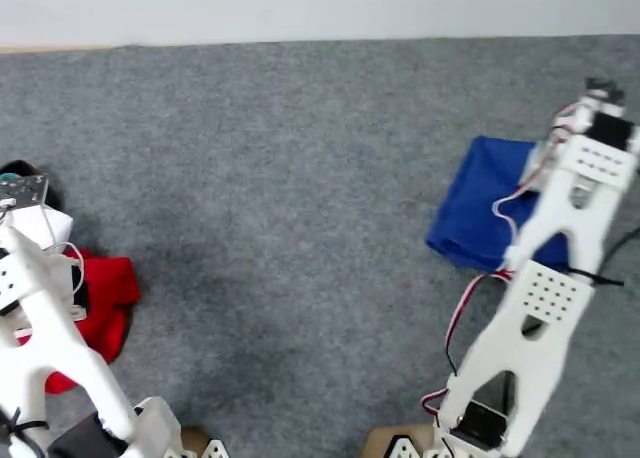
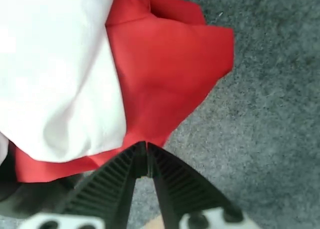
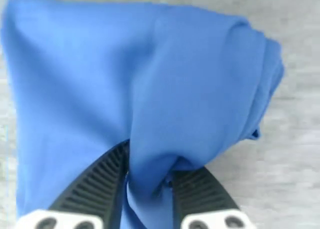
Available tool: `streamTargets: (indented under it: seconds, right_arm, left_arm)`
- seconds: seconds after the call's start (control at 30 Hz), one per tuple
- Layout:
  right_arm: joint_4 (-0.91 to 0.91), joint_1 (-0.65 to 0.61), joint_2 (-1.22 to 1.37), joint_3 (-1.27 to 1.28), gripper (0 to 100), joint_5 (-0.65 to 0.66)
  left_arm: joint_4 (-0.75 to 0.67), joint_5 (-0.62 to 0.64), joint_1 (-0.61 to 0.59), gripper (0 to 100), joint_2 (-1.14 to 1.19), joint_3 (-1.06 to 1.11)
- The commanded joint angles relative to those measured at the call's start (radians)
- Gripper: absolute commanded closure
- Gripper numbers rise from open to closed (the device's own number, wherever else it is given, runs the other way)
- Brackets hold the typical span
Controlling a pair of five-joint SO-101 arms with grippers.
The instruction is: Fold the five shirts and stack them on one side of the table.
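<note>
A blue shirt [image 1: 480, 203] lies bunched at the right side of the grey table. My right gripper [image 3: 147, 181] is shut on a fold of the blue shirt [image 3: 125, 74], with cloth pinched between the two black fingers. At the left edge a red shirt [image 1: 110, 288] lies partly under a white shirt [image 1: 50, 223]. My left gripper [image 2: 146, 154] is shut, its tips at the near edge of the red shirt [image 2: 170, 74]; whether it pinches cloth I cannot tell. The white shirt [image 2: 55, 74] overlaps the red one.
The grey felt table top [image 1: 300, 178] stretches bare between the two arms. Its far edge meets a pale wall. Both arm bases stand at the front edge, the right arm's [image 1: 480, 428] in white plastic with red and white wires.
</note>
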Motion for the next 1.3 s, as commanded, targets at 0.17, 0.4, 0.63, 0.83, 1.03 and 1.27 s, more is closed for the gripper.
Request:
streamTargets:
  seconds: [0.17, 0.4, 0.63, 0.83, 1.03, 1.27]
  right_arm:
    - [0.039, 0.159, -0.062, -0.029, 99.1, 0.152]
    - [-0.01, 0.231, 0.044, -0.032, 99.1, 0.163]
    - [0.041, 0.243, 0.018, -0.069, 90.0, 0.235]
    - [0.045, 0.257, -0.133, -0.087, 67.0, 0.109]
    - [0.045, 0.213, -0.295, -0.012, 68.4, 0.1]
    - [0.042, 0.124, -0.461, 0.379, 96.1, 0.103]
  left_arm:
    - [0.011, 0.0, -0.003, 99, -0.031, -0.012]
    - [0.011, 0.0, -0.003, 99, -0.031, -0.01]
    - [0.011, -0.002, -0.003, 99, -0.029, -0.007]
    - [0.011, -0.002, -0.003, 99, -0.026, -0.005]
    - [0.011, -0.002, -0.003, 99, -0.031, -0.005]
    - [0.012, 0.0, -0.003, 99, -0.031, -0.005]
